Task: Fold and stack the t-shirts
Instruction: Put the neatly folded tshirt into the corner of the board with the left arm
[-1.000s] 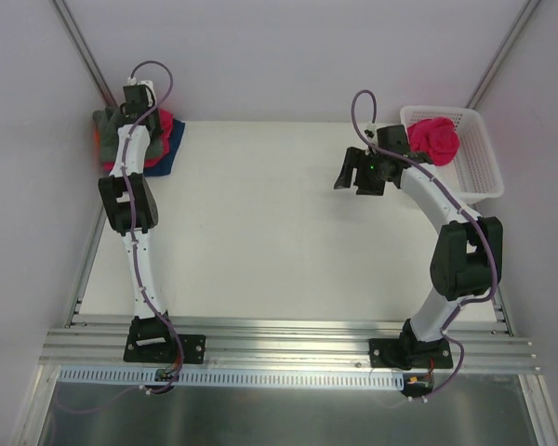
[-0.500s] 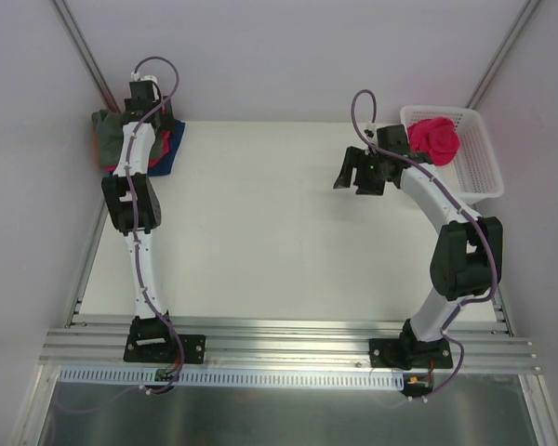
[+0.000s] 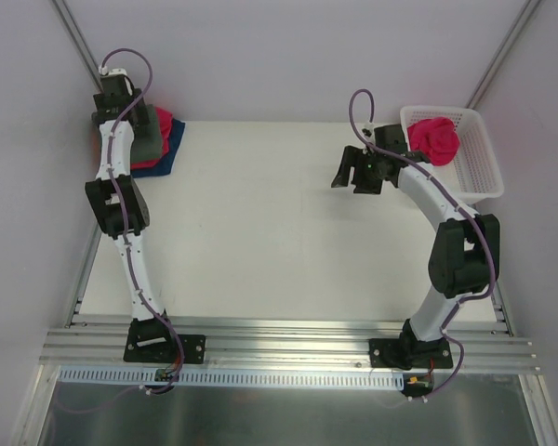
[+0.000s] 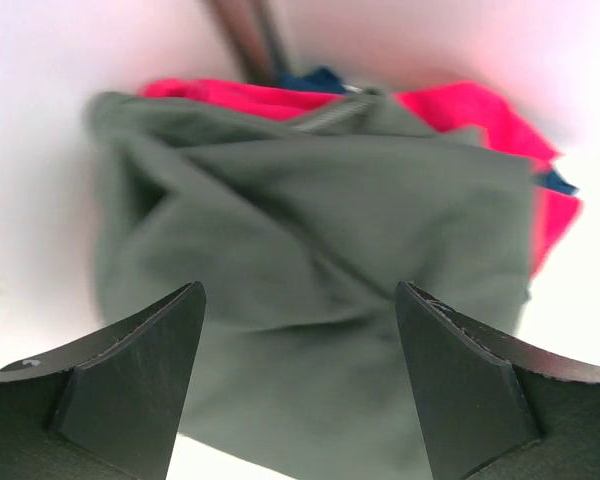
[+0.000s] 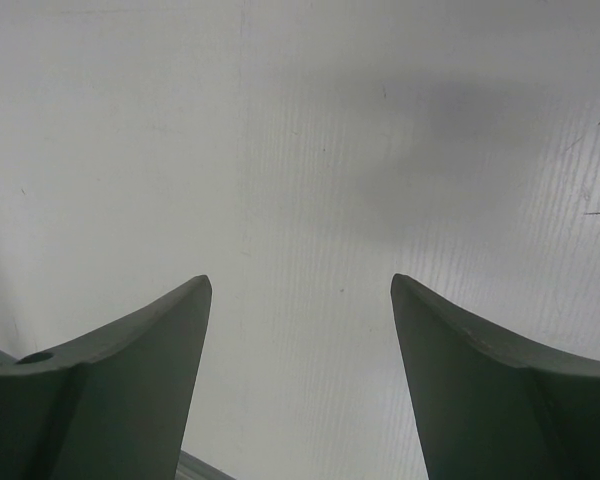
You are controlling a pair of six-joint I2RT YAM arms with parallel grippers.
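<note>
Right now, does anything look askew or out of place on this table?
The dark grey cloth t-shirt at far left lies creased and off-square over pink cloth and blue cloth poking out beneath. A crumpled bright pink t-shirt sits in the white plastic lattice basket.

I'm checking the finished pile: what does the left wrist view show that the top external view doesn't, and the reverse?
Left wrist only: the creases on the dark grey t-shirt up close, and the left claw open with nothing between its fingers. Top external only: the white basket holding a pink t-shirt, and the right claw hanging over the table. Both: the grey t-shirt lying on a pink layer and a blue layer.
</note>
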